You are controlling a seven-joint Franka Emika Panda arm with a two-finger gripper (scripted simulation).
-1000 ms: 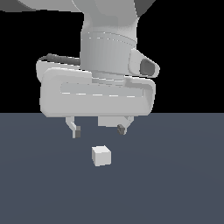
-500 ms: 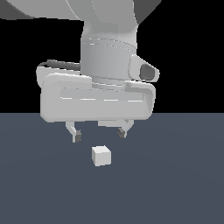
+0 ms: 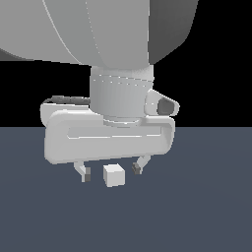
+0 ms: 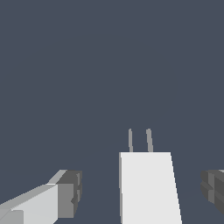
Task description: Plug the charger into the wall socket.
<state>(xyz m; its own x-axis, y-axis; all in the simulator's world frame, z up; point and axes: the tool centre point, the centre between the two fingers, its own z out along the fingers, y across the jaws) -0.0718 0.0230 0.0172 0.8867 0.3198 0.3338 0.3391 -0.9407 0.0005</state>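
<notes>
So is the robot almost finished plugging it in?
Not yet. The gripper is open and low, one finger on each side of the charger, not squeezing it. Grabbing comes next. No wall socket shows in either view, so the plugging in is all still left.

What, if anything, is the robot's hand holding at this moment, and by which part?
Nothing is held. The hand is open, its fingers standing apart on either side of the small white cube charger, with visible gaps and no contact.
</notes>
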